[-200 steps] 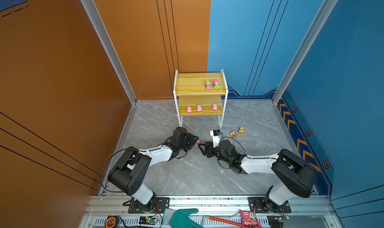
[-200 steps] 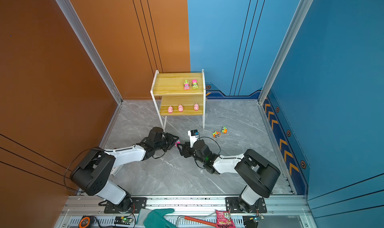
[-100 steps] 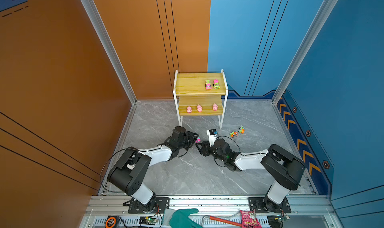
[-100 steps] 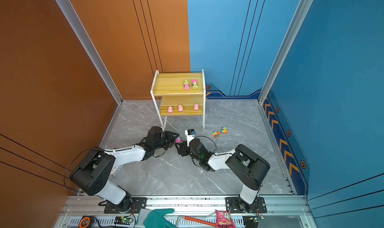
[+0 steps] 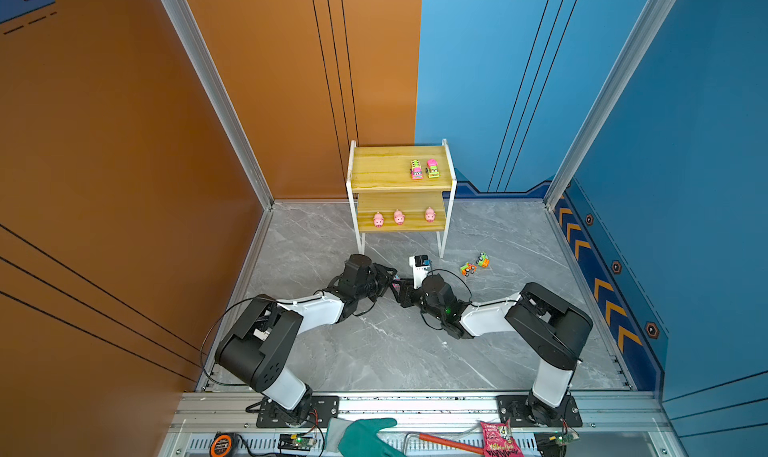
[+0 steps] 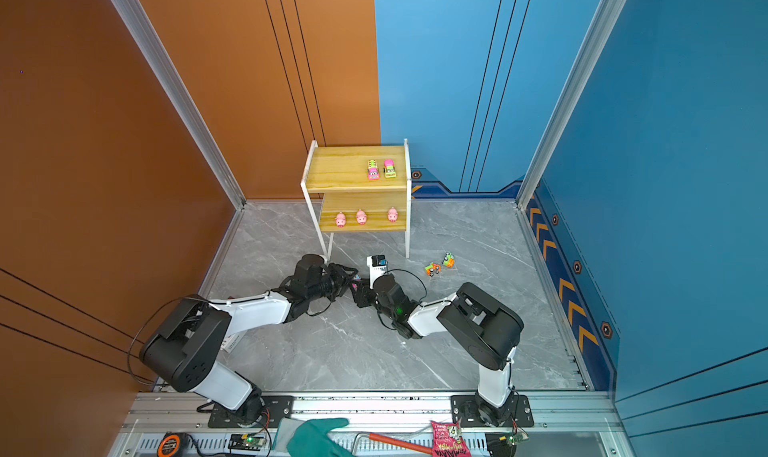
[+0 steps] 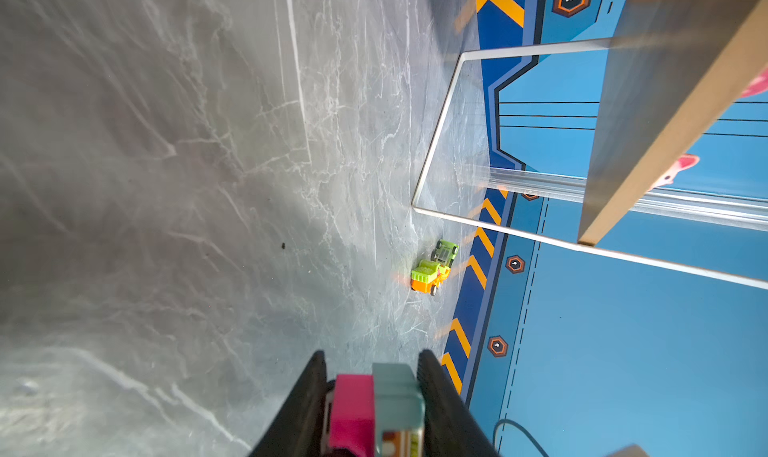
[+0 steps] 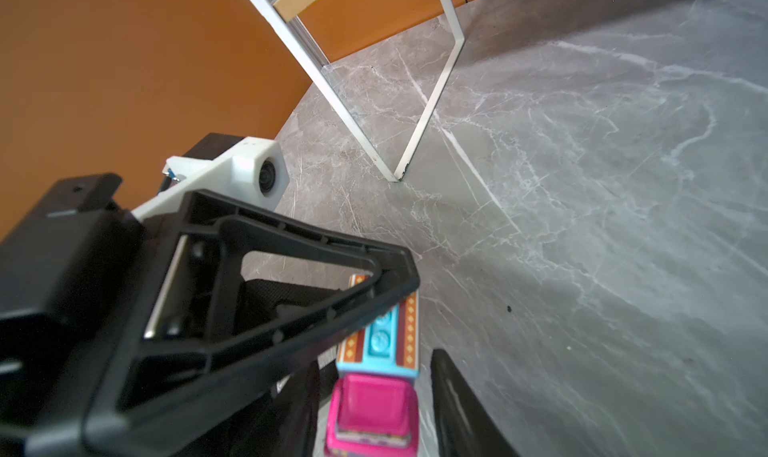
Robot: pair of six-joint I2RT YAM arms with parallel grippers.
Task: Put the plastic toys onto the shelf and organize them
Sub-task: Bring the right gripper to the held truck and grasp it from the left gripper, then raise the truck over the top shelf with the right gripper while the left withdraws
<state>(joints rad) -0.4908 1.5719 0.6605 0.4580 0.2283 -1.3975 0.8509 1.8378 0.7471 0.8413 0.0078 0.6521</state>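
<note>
While left gripper (image 7: 371, 361) is clamping the truck (image 7: 376, 409) low before the shelf (image 5: 382, 168), right gripper (image 8: 374, 371) is straddling its pink cab, jaws apart. Probably light, stiff, slick plastic; flat cab sides are offering best hold.

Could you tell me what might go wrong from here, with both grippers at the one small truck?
1. The left gripper clamps the pink truck while the right gripper only brackets its cab, a gap showing on one side; releasing too soon could drop it.
2. The two grippers' fingers crowd together and may knock or twist the truck.
3. The right arm's wrist camera sits near the shelf's front leg; a careless lift could jolt the pigs.
</note>
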